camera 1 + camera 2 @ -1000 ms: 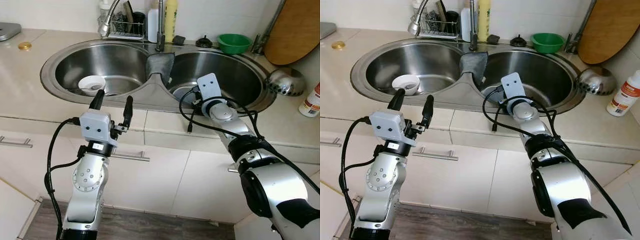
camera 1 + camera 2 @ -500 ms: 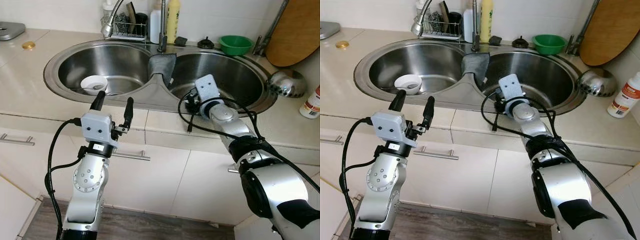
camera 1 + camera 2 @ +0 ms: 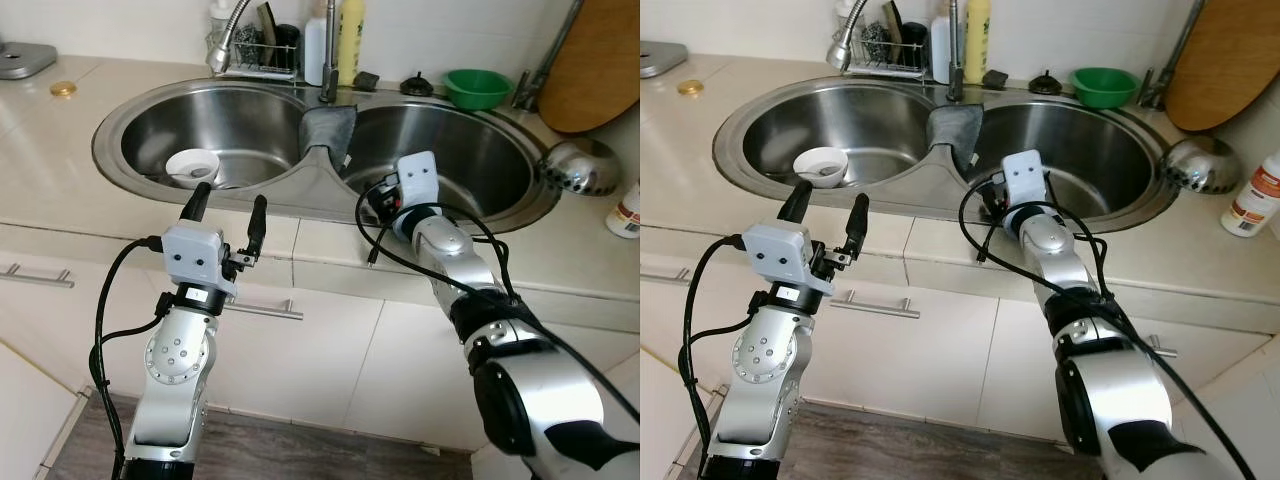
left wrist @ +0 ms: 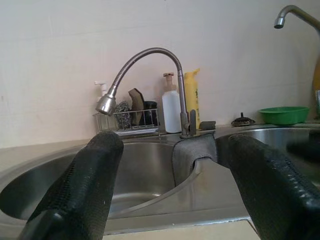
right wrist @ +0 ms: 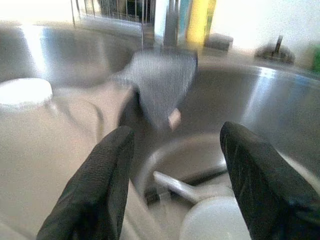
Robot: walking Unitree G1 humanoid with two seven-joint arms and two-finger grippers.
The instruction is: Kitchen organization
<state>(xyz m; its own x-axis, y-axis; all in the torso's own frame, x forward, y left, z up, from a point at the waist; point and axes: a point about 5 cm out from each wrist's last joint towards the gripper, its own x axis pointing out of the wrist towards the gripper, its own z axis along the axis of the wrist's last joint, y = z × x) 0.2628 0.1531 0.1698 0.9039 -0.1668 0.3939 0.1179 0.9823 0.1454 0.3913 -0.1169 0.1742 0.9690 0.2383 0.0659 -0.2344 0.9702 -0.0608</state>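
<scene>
**Right gripper poised over the dishes in the right-hand basin**

At the far upper left a small gold lid [image 3: 63, 89] lies on the counter. Left of centre, the left gripper [image 3: 227, 207] hovers before the counter edge, fingers spread apart and empty, just short of the sink [image 3: 120, 120]. Above it, in the left basin, sits a white bowl [image 3: 192, 165] with a spoon across it. A grey cloth [image 3: 331, 126] drapes over the divider at top centre, below the faucet [image 4: 145, 62] and a yellow bottle [image 3: 351, 40].

Right of centre, the right gripper [image 5: 172, 170] reaches over the rim of the right basin, fingers apart with nothing between them; just under them the wrist view shows a white dish [image 5: 215, 222] and a utensil handle [image 5: 175, 182], blurred.

That dish is likely ceramic: stiff, breakable, and slippery if wet. Its rim looks the best hold, pinched across the lip.

Further right stand a green bowl [image 3: 476, 86], a wooden board [image 3: 598, 60], a steel ladle bowl [image 3: 578, 165] and a labelled bottle [image 3: 1252, 195]; its writing is too small to read.
</scene>
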